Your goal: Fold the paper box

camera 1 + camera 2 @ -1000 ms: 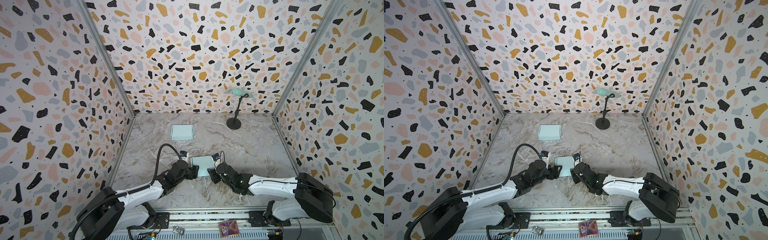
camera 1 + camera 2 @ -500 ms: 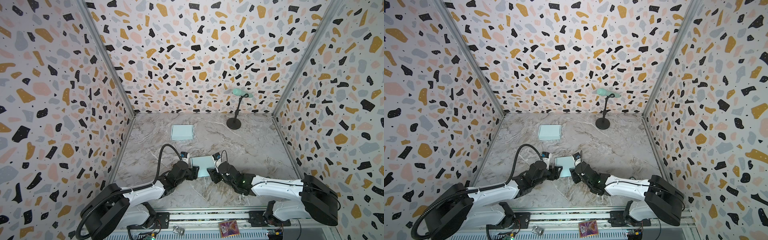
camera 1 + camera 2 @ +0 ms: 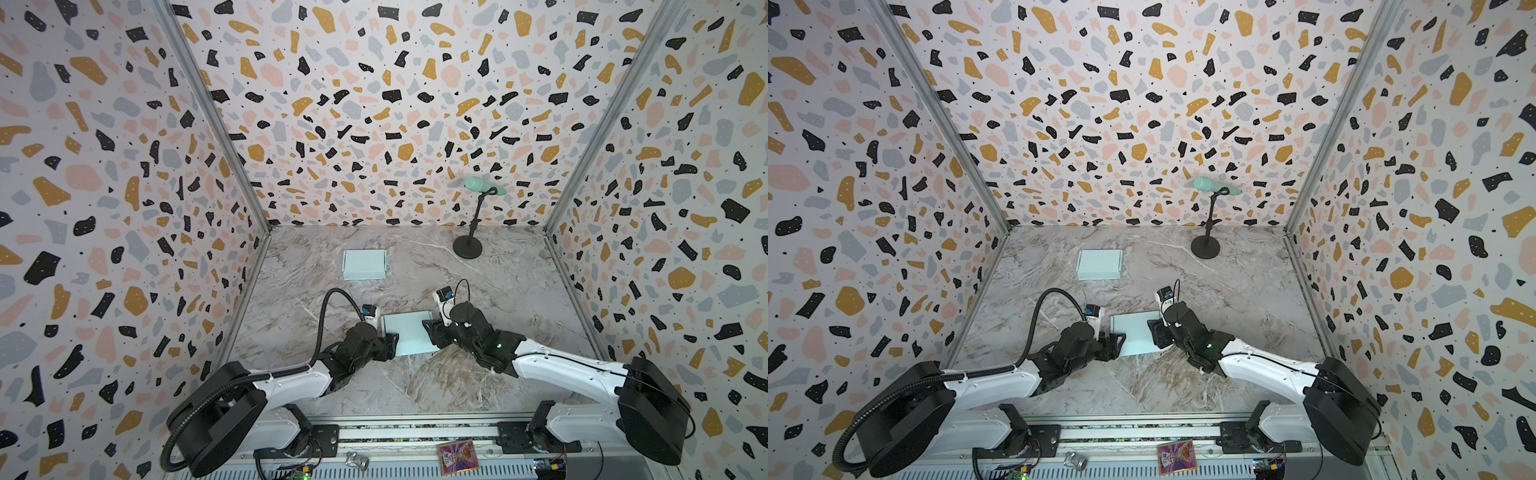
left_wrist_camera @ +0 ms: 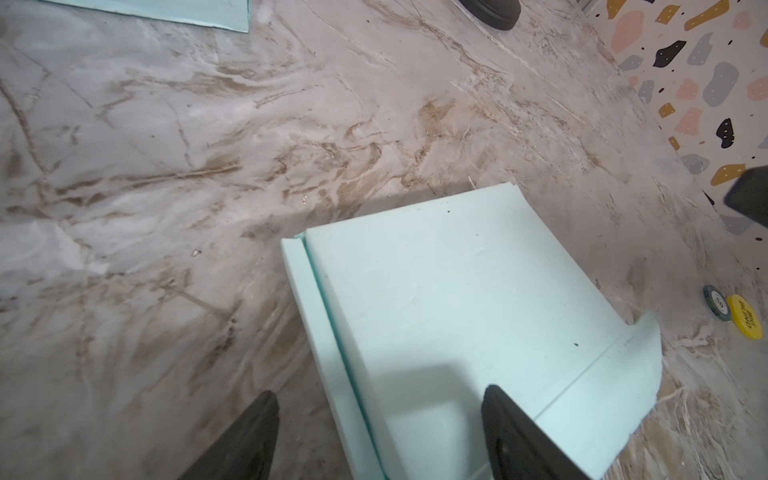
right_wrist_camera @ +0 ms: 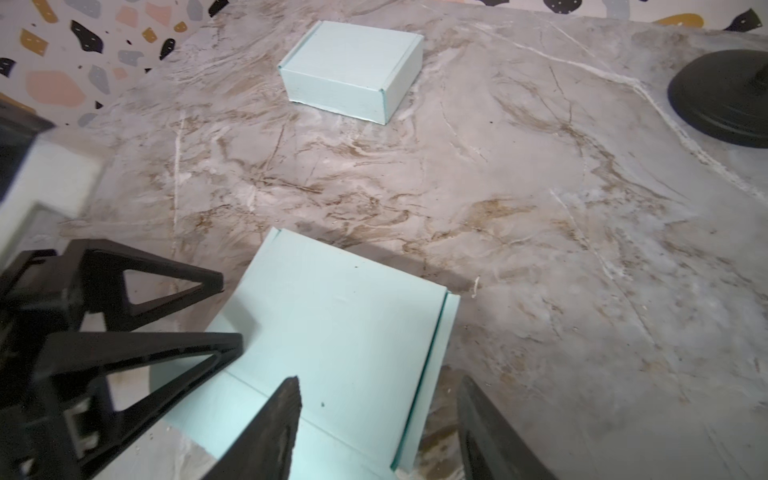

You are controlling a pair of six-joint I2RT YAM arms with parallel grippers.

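Bare marble-patterned table (image 3: 498, 291) runs from the black stand (image 3: 467, 249) toward the arms' bases and toward the terrazzo side walls, so there is open room on that side. The stand's round base sits close to the back wall and carries a mint cylinder (image 3: 484, 187) on its clip. The paper box (image 3: 409, 334) lies well apart from the stand, nearer the bases and to its left in both top views (image 3: 1133, 334). A second, closed mint box (image 3: 364, 264) sits further left of the stand, with a clear strip of table between the two boxes. The left gripper (image 3: 390, 345) meets the paper box on the edge facing away from the stand, the right gripper (image 3: 430, 332) on the edge facing it. In the left wrist view the left gripper (image 4: 382, 397) has its jaws spread wide, one finger over the lid and one over the table beside the box's wall. In the right wrist view the right gripper (image 5: 378, 382) is likewise spread, straddling the opposite wall without pinching it. The box (image 4: 457, 311) is pale mint card, matte, low and rectangular. Its lid lies down and bows slightly, with a darker teal seam along one wall. A creased flap with a rounded corner sticks out flat, untucked. Two round chips, green (image 4: 717, 301) and yellow (image 4: 748, 322), lie near the box.
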